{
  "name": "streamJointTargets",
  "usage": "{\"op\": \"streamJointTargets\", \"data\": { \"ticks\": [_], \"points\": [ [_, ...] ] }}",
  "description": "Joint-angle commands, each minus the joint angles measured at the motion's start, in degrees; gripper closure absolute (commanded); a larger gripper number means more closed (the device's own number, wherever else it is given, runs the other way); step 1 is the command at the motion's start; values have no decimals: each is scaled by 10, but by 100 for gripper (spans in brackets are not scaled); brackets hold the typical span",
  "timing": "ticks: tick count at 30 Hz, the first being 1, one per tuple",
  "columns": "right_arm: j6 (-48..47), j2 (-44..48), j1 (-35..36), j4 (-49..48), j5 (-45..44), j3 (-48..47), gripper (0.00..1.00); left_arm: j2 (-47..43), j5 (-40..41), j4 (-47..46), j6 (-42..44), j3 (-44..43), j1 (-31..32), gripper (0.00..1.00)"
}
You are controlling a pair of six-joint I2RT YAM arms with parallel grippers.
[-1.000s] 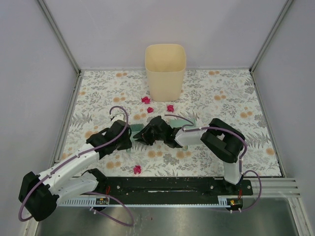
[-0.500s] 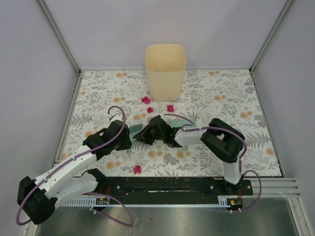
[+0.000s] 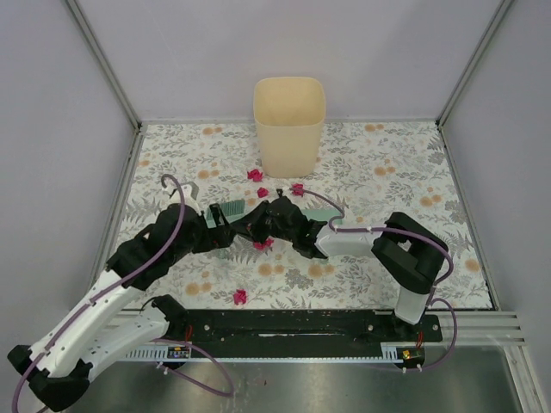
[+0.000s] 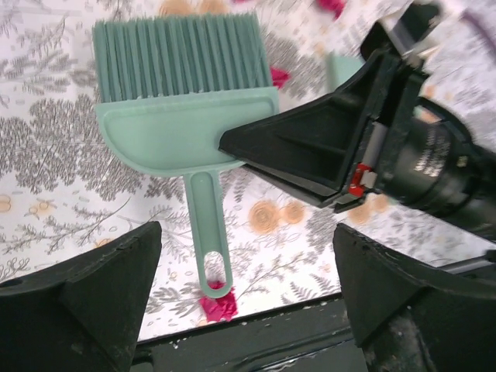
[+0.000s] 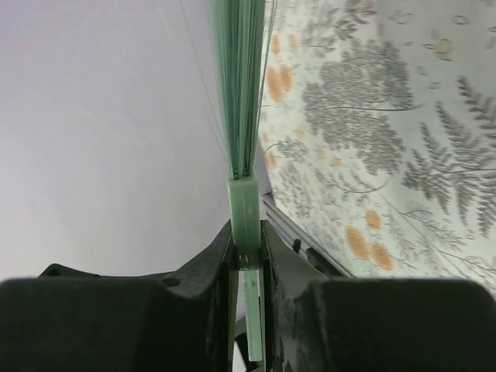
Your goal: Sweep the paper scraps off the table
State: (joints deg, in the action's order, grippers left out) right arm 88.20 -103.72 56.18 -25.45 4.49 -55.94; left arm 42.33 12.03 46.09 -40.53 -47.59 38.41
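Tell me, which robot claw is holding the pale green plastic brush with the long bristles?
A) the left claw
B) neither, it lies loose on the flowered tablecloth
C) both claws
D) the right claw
D: the right gripper is clamped on the head of the pale green plastic brush, while the left gripper stands wide open, its fingers clear of the handle.

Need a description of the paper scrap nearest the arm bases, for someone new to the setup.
On the flower-print table, look at the near edge, along the black mounting bar. Just beyond that bar, left of centre, lies one crumpled magenta scrap. It lies alone; the others sit farther off, toward the beige bin.
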Motion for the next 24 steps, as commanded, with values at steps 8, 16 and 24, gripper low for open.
{"op": "streamJointTargets", "data": {
  "ticks": [8,16,24],
  "points": [
    [24,69,-1,-187,-60,25,100,-113,12,-12,0,-101,0,3],
    [22,91,-2,-398,-149,79,100,-174,-7,-81,-5,-96,0,8],
    [50,31,0,-635,-185,94,100,-206,-49,-214,-29,-41,0,12]
  ]
}}
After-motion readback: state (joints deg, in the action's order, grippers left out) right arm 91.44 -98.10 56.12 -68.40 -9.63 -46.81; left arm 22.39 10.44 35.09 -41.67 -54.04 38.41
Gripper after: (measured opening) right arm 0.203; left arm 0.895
